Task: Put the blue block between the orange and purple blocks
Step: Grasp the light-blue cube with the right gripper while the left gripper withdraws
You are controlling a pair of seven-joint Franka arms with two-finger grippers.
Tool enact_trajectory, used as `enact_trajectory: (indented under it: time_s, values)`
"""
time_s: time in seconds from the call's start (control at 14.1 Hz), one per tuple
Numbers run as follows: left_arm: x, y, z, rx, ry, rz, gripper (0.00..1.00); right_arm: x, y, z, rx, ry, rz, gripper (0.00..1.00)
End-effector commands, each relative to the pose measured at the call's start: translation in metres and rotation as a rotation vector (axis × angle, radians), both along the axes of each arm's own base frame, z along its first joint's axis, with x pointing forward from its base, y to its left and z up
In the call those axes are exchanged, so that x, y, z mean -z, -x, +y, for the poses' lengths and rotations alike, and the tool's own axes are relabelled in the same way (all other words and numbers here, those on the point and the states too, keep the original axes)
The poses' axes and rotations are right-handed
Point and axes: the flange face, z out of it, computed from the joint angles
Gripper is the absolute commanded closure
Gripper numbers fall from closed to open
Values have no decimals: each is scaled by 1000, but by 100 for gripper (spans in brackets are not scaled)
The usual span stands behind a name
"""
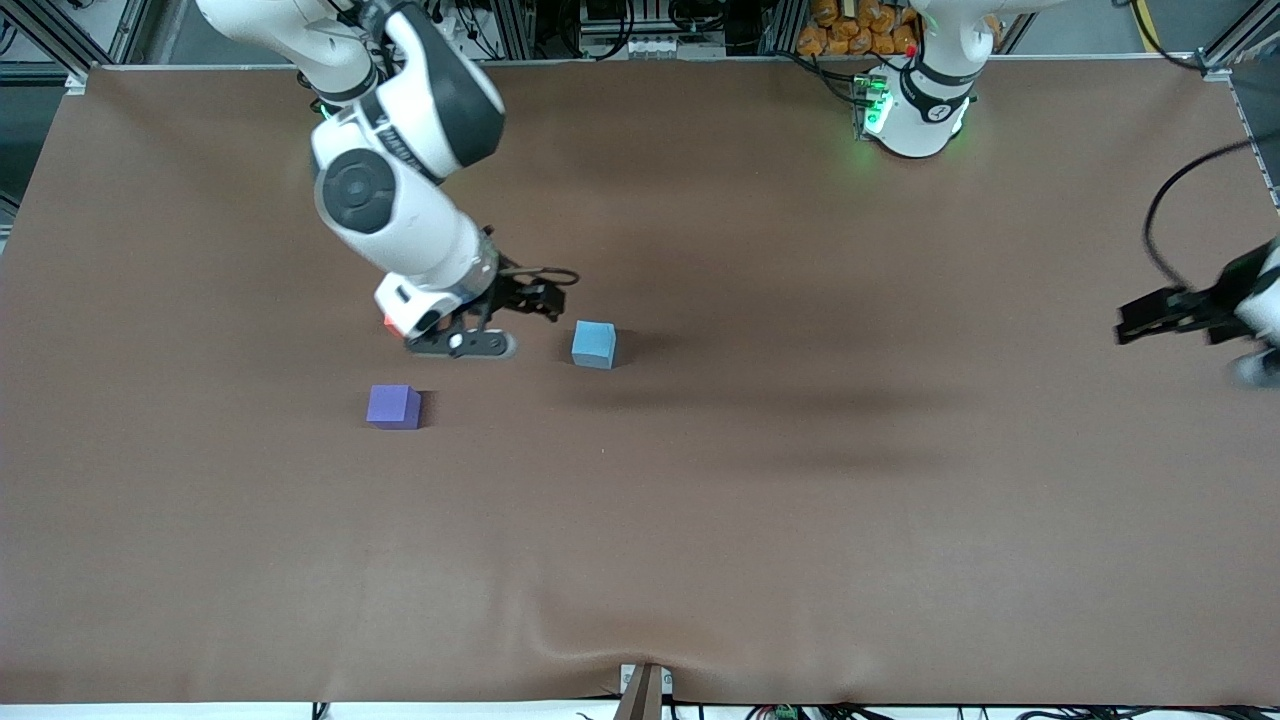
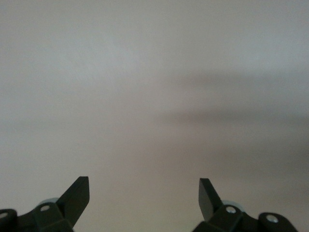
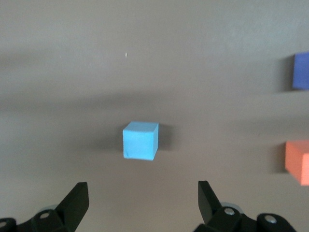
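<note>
The right hand hangs over the worktop just beside the blue block, toward the right arm's end of it, with nothing between its fingers. In the right wrist view the two dark fingertips stand wide apart, and the blue block sits on the brown surface ahead of the gap, touching neither finger. The blue block rests flat on the worktop, apart from the other two cubes.

The purple block lies nearer to the front camera than the right hand and nearer than the blue block, toward the right arm's end. In the right wrist view it is cut off by the frame edge. The orange block is almost wholly hidden in the front view by the right arm's wrist; only a sliver of orange-red shows beside the white housing. The right wrist view shows more of it, also cut by the frame edge, near the purple block with a gap between them.

Dark lettering runs along the right arm's white link, too small to read.

The left hand is moving at the left arm's end of the worktop, partly cut off by the frame. Its wrist view shows its fingers spread wide over bare brown surface, gripping nothing.
</note>
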Motion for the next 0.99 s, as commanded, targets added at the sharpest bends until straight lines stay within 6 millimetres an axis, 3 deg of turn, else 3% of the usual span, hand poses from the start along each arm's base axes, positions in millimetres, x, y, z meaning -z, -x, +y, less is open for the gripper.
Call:
enact_trajectory:
  time_s: [0.0,0.28,0.42,0.5,0.78,0.92]
  values:
    - [90,3,-11,41,4,211,0,10,1,1,21,33,19,0]
    - [204,32,-13,34,6,447,0,29,2,9,16,45,40,0]
    - [238,48,-8,25,1,518,0,38,1,15,22,45,38,0]
    - [247,60,-5,22,-4,538,0,43,5,24,38,44,33,0]
    - [246,119,16,-16,1,485,0,71,16,50,27,61,34,0]
    - [243,151,13,-12,-4,389,0,83,15,60,48,70,-10,0]
